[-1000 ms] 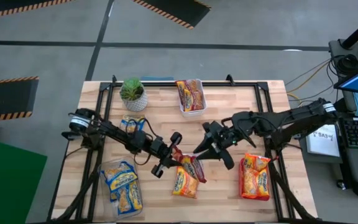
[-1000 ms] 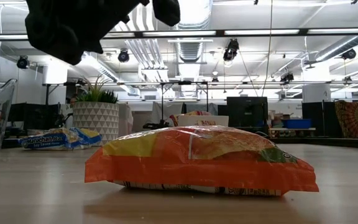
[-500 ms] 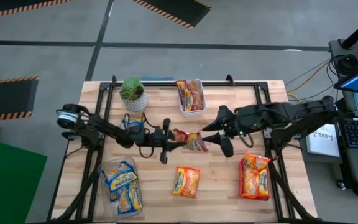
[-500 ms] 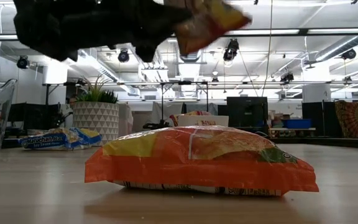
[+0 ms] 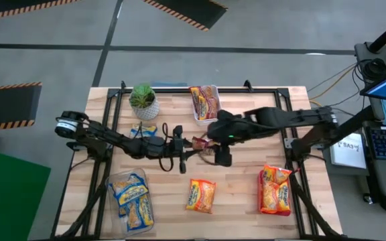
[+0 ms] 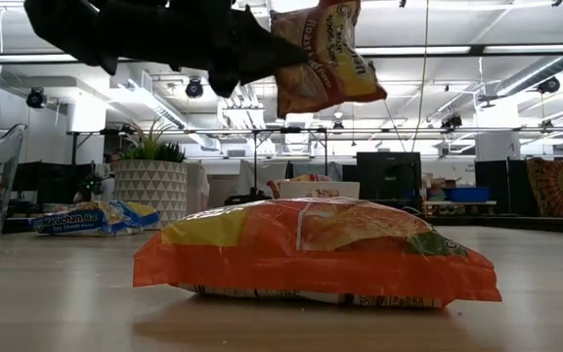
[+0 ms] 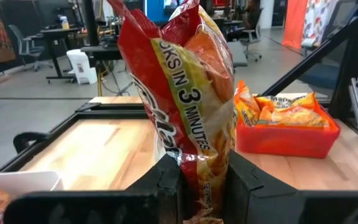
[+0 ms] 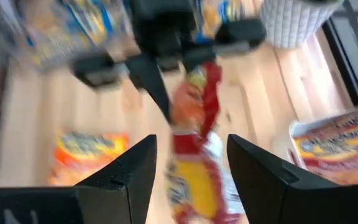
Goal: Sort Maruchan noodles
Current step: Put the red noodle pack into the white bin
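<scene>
A red Maruchan noodle packet point(image 5: 203, 144) hangs above the table's middle with my left gripper point(image 5: 183, 152) shut on it. My right gripper point(image 8: 191, 168) reaches in from the right and is open. Its fingers stand on either side of the packet's free end point(image 8: 194, 158) without touching. An orange packet point(image 5: 201, 195) lies flat on the table near the front. More red packets fill a white tray point(image 5: 205, 102) at the far edge. Blue packets lie in a clear bin point(image 5: 131, 201) at the near left, orange ones in a red tray point(image 5: 274, 189) at the near right. My left gripper pinches one end of the red packet point(image 7: 201, 180) between its two fingers point(image 7: 166, 183). The fingers come in level from the table's left. The packet sticks out past the fingertips toward the right, standing on edge and clear of the table.
A potted green plant point(image 5: 143, 100) stands at the far left, with a loose blue packet point(image 5: 143, 132) lying in front of it. A black metal frame runs along the table's edges. Bare wood shows between the orange packet and the red tray.
My left gripper has lowered the red packet and carried it toward the far edge, tipping up from a downward slant to level. My right gripper has come down and moved toward the table's left, up to the packet's free end.
</scene>
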`<control>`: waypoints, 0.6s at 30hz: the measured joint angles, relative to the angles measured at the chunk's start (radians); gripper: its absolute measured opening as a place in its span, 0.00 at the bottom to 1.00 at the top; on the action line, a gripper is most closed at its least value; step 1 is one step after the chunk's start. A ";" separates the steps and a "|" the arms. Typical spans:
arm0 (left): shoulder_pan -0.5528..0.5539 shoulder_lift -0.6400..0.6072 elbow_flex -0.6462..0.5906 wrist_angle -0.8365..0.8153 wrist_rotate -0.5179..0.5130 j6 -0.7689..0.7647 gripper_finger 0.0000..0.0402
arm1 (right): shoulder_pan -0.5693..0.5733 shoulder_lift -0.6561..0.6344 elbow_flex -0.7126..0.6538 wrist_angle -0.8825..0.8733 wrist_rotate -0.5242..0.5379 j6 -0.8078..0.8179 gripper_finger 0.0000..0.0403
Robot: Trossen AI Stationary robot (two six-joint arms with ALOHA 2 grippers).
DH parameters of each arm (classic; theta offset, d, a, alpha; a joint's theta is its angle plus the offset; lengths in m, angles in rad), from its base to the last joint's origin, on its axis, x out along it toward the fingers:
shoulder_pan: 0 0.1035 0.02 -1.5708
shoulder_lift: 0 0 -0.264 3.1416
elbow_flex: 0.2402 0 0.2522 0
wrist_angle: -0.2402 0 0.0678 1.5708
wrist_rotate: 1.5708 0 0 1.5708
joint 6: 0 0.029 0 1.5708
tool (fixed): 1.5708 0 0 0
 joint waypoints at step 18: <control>-0.005 0.000 0.005 -0.007 -0.007 -0.011 0.11 | -0.065 0.333 0.388 -0.366 -0.060 -0.089 0.46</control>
